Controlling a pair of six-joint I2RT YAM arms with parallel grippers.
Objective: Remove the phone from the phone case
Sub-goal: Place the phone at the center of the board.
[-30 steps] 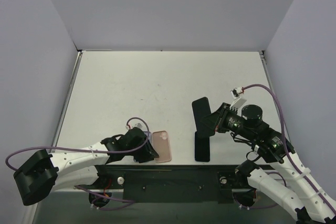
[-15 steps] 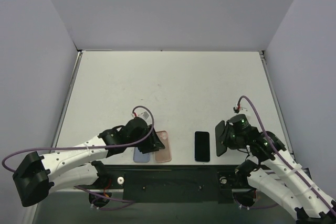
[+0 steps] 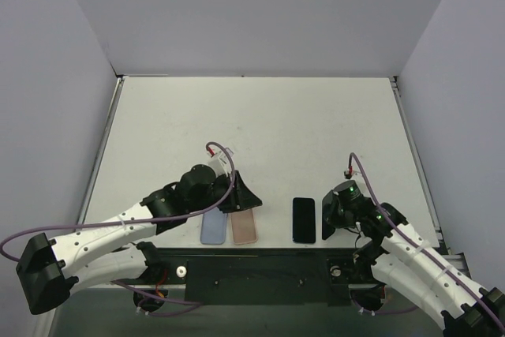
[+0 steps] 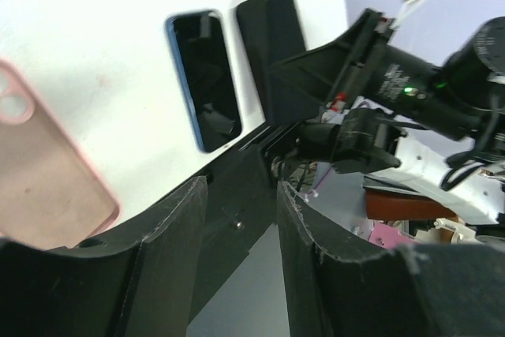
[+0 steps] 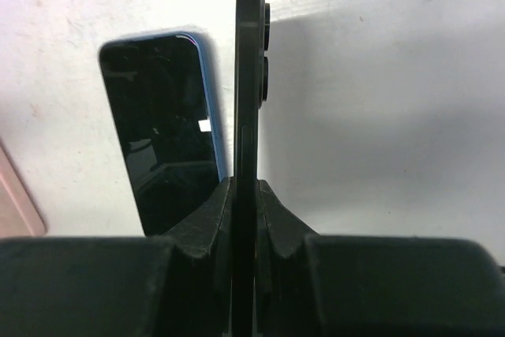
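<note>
Left claw (image 3: 243, 198) lifted, pink case (image 3: 245, 228) apparently empty

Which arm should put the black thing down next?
Right. The right gripper is shut on the black thing, beside the phone. The left gripper is open and empty, near the pink case.

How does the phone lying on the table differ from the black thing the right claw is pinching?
The phone lies flat on the table, screen up; the black piece stands on edge, clamped in the right gripper. The phone has a blue rim and glossy screen; the black piece is plain black with raised camera bumps. Both are dark and sit side by side.
</note>
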